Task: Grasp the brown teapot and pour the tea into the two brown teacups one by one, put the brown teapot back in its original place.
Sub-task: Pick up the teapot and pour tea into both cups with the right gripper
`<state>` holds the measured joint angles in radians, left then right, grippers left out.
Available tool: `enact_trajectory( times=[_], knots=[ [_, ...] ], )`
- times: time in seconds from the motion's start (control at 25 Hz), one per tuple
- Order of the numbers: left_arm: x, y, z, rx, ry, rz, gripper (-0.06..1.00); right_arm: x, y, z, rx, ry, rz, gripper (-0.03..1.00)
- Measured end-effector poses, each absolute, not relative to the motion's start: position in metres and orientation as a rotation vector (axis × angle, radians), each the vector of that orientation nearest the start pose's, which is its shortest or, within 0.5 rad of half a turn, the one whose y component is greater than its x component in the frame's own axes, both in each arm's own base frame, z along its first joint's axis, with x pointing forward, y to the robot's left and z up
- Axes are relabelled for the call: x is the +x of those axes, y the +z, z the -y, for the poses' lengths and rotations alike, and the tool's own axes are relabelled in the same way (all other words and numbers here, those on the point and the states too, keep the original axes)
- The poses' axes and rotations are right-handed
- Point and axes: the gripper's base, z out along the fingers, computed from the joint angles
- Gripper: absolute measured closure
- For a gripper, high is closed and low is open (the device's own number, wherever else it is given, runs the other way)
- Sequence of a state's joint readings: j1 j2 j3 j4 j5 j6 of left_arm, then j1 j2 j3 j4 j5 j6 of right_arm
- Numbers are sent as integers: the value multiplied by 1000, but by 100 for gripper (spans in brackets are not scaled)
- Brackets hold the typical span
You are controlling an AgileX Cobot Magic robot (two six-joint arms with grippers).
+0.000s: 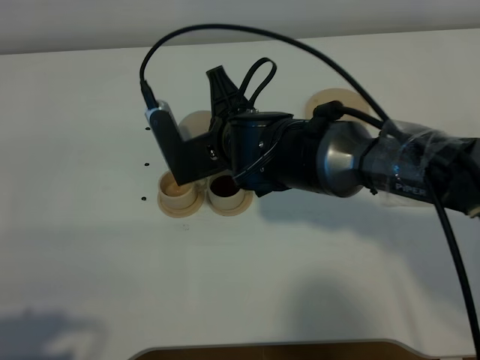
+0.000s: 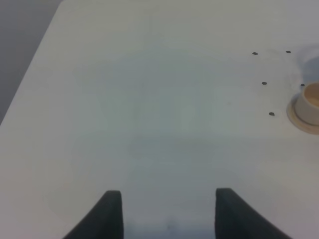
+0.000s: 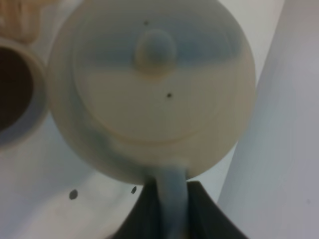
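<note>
While the right claw (image 3: 173, 188) was clamped shut on the loop handle (image 3: 172, 172) of the brown teapot (image 3: 149, 109), I had the pot hanging straight off the front of that claw, with the handle back towards the wrist and the lid knob (image 3: 155, 50) facing the wrist camera. I judged the handle-to-spout line to run right to left, along the line of the right arm (image 1: 337, 157). The spout itself was out of sight, and I couldn't call the tilt.

From the high camera the pot sat left of centre, just on the far side of the two cups, which stood side by side on their saucers. The right cup (image 1: 229, 193) was dark with tea. The left cup (image 1: 178, 193) looked pale inside, so I took it as the one yet to be filled. By my reckoning the coming move turned on carrying the spout nearer and further left, over that cup.

The wide saucer (image 1: 334, 99) for the pot's return lay far and to the right, partly behind the arm. The left claw (image 2: 167, 211) stood wide open over bare desk (image 1: 300, 285), holding nothing, so the right arm was plainly the nearer one.

For writing, I could read "PIPER" (image 1: 411, 187) on the arm casing. I saw no writing on the pottery.
</note>
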<state>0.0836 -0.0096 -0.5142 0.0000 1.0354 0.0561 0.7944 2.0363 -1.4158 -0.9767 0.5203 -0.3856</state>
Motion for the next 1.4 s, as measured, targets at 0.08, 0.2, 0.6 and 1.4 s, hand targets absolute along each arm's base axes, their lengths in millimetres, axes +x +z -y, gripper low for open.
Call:
enact_trajectory(
  times=[0.08,0.2,0.6,1.4],
  knots=[
    [-7,283,1,-27,90,-1996,49,337,187,-292,-2041,-759,-1354,86],
    [-7,283,1,-27,90,-1996,49,337,187,-294,-2080,-784,-1284,86],
    [-7,283,1,-27,90,-1996,49,339,177,-297,-2192,-843,-1134,86],
    [-7,283,1,-28,89,-1996,49,344,182,-299,-2271,-1035,-850,86]
  ],
)
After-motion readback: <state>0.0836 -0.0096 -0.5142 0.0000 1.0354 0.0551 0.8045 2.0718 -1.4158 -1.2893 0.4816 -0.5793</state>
